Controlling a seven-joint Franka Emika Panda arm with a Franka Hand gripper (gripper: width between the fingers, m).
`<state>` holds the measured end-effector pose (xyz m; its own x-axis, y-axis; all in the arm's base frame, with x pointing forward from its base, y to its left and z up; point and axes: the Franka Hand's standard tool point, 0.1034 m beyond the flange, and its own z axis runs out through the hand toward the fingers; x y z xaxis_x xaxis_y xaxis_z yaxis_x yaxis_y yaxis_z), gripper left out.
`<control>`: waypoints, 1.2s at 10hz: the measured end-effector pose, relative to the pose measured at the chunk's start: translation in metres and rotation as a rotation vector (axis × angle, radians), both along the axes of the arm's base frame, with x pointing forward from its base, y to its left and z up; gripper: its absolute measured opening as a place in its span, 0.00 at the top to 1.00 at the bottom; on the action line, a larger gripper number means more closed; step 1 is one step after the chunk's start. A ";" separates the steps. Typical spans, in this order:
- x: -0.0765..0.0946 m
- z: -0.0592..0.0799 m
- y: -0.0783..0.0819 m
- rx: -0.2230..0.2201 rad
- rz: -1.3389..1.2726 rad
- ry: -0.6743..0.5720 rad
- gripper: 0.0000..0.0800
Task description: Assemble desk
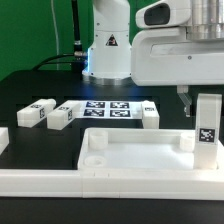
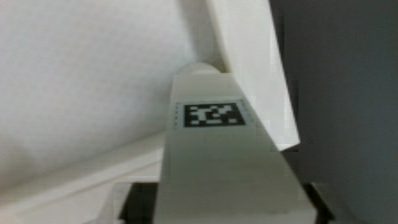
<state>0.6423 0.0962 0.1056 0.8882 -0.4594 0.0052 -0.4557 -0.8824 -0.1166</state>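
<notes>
Ext. view: the white arm (image 1: 175, 45) hangs in from the upper right, wrist pointing straight down over the right end of the tabletop (image 1: 140, 132). Its pincer (image 1: 197, 98) is clamped on the top of one leg block (image 1: 207, 130), which stands upright. The wrist view looks down the length of that block (image 2: 222, 165). Dark fingers (image 2: 139, 205) sit against two opposite sides, and a black-and-white tag (image 2: 214, 113) shows near its far end.

The block is white and square in section, w/ a tag also on the side facing the ext. camera. Its lower end is at the tabletop's corner on the exterior view's right; whether it is seated there can't be told.

The tabletop is a wide, shallow white tray w/ a raised rim, lying on the dark bench (image 1: 40, 145) nearest the camera. Round bosses show inside its corners.

Behind it, 3 more blocks lie flat on the bench. The first loose block (image 1: 40, 112) and second loose block (image 1: 60, 117) are side by side on the exterior view's left. The third loose block (image 1: 150, 115) is just right of the marker board (image 1: 105, 108).
</notes>
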 end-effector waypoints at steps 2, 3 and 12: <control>-0.002 0.000 0.002 0.006 -0.230 0.037 0.64; -0.003 0.000 0.002 0.013 -0.308 0.050 0.64; -0.003 -0.001 0.003 0.006 -0.211 0.042 0.20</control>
<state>0.6394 0.0989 0.1046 0.7720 -0.6348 -0.0327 -0.6346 -0.7665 -0.0986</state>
